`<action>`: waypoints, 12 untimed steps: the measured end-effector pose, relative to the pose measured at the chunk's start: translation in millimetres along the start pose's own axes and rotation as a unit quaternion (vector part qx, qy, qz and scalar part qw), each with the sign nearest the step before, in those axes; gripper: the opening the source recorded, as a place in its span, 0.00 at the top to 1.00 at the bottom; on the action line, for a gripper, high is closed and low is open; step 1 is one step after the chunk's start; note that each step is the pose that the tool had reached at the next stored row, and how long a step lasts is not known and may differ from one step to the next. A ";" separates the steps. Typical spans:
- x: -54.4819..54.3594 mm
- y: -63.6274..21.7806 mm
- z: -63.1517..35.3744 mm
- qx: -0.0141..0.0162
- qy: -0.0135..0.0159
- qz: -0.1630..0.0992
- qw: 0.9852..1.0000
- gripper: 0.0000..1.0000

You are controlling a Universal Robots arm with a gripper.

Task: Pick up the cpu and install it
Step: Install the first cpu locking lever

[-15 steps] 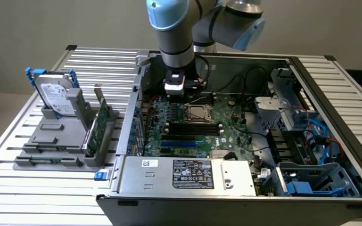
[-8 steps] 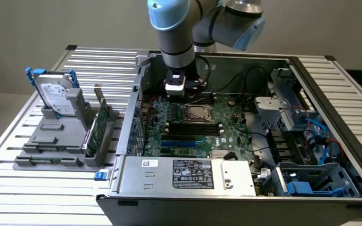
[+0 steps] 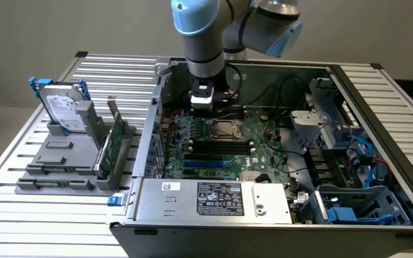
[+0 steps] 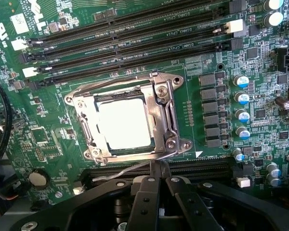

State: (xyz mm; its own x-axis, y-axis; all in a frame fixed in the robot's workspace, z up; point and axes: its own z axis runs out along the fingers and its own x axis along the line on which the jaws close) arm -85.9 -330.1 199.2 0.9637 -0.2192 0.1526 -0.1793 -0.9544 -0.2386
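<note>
The cpu [image 4: 124,123] lies flat in the metal-framed socket [image 4: 169,115] on the green motherboard [image 4: 260,120], its shiny top glaring white, with the load plate down around its edges. In the exterior view the socket [image 3: 225,129] sits mid-board inside the open computer case. My gripper [image 4: 159,169] is shut, its black fingers [image 4: 145,197] pressed together just beside the socket's edge. A thin wire lever [image 4: 120,173] runs along that edge and ends at the fingertips; they do not pinch it. In the exterior view my gripper [image 3: 201,106] hangs low over the board, beside the socket.
Black memory slots [image 4: 135,45] run along the socket's far side, and capacitors [image 4: 241,98] stand nearby. Outside the case, a hard drive [image 3: 63,110] with a blue bracket and a card [image 3: 113,141] stand in a grey holder. The power supply [image 3: 214,197] and blue cables [image 3: 368,156] crowd the case.
</note>
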 end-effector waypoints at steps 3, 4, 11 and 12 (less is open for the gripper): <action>0.8 -0.2 0.6 0.000 0.000 0.000 1.000 0.89; 1.0 -0.2 0.8 -0.001 0.000 0.000 1.000 0.89; 3.8 -1.1 2.6 -0.002 -0.001 0.000 1.000 0.89; 4.3 -1.3 2.9 -0.003 -0.001 0.000 1.000 0.89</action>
State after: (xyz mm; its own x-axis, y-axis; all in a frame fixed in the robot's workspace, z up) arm -81.0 -329.2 197.4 0.9642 -0.2184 0.1506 -0.1801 -0.9556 -0.2333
